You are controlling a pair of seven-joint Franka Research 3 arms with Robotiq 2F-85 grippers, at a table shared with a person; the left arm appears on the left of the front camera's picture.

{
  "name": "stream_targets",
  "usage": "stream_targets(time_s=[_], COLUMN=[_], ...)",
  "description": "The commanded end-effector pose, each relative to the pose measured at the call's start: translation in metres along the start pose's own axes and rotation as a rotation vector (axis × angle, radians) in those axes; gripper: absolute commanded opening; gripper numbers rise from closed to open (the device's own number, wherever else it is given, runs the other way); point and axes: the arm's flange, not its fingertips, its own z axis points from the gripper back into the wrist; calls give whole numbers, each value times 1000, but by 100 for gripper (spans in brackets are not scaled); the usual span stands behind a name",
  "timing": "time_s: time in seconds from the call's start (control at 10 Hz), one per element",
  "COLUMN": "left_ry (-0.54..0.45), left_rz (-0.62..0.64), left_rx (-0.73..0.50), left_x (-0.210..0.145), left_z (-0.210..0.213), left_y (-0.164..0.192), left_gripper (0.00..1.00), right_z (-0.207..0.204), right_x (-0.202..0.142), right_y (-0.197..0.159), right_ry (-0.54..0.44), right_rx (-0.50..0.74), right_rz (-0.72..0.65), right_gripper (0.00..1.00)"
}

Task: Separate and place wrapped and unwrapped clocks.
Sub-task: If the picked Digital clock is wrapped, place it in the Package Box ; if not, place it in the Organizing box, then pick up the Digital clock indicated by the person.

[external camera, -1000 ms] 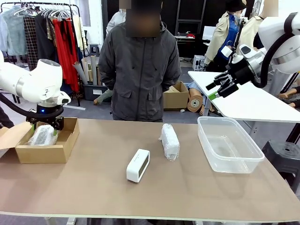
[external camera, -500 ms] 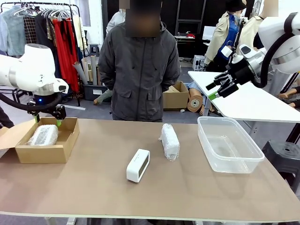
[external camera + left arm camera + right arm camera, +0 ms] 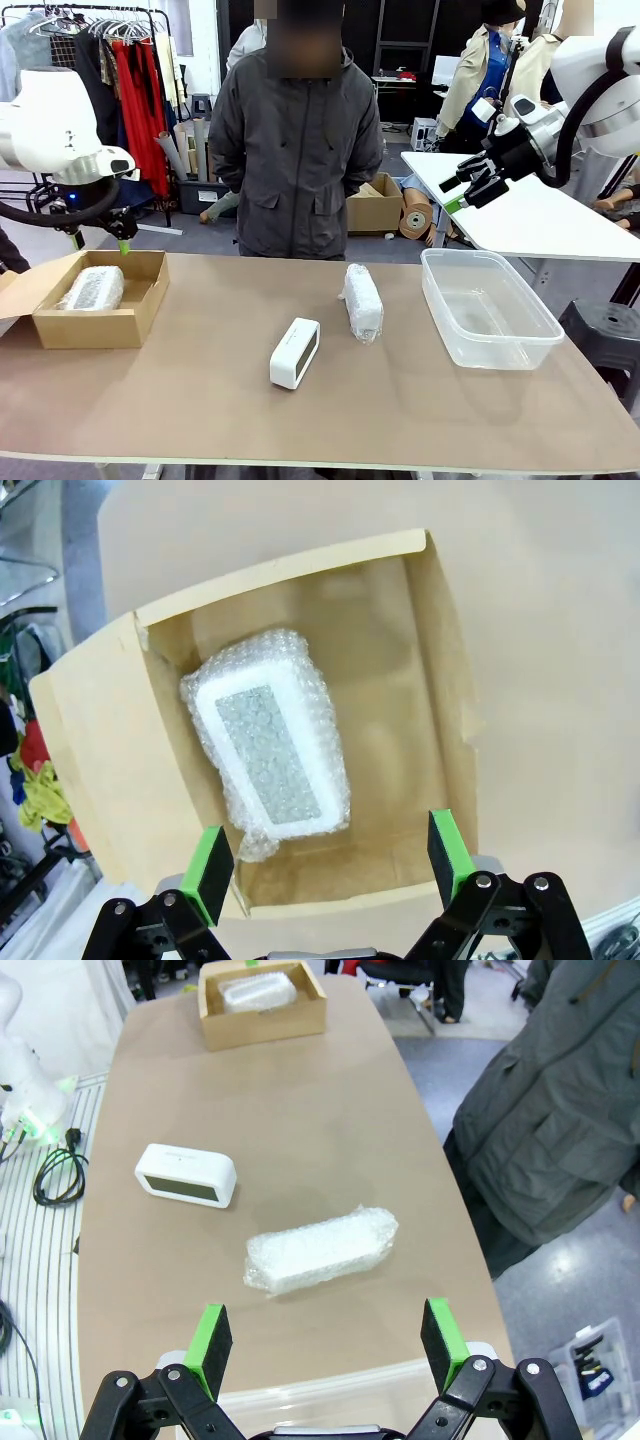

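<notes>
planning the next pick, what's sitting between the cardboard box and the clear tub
Two clocks lie apart: the bare white clock nearer the box, the wrapped clock nearer the tub, as the front view shows.

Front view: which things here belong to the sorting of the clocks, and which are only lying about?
Job in hand: bubble-wrapped clock in the box; bubble-wrapped clock on the table; bare white clock; brown cardboard box; clear plastic tub, probably.

Lying about: clothes rack; carton on the floor; white side table.
</notes>
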Motion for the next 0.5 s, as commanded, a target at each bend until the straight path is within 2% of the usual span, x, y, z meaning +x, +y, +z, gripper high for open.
stream_targets(time_s=[0.0,0.4], left_ry=[7,7], left_rz=[0,0], left_rx=[0,0], left_x=[1,1], left_z=[-5,-5], left_y=[-1,-1], left_gripper=[100,100], right_z=[1,1], right_x=[1,1], right_y=[0,0], right_ry=[0,0], right_rx=[-5,-5], right_rz=[4,4], right_gripper=[100,100])
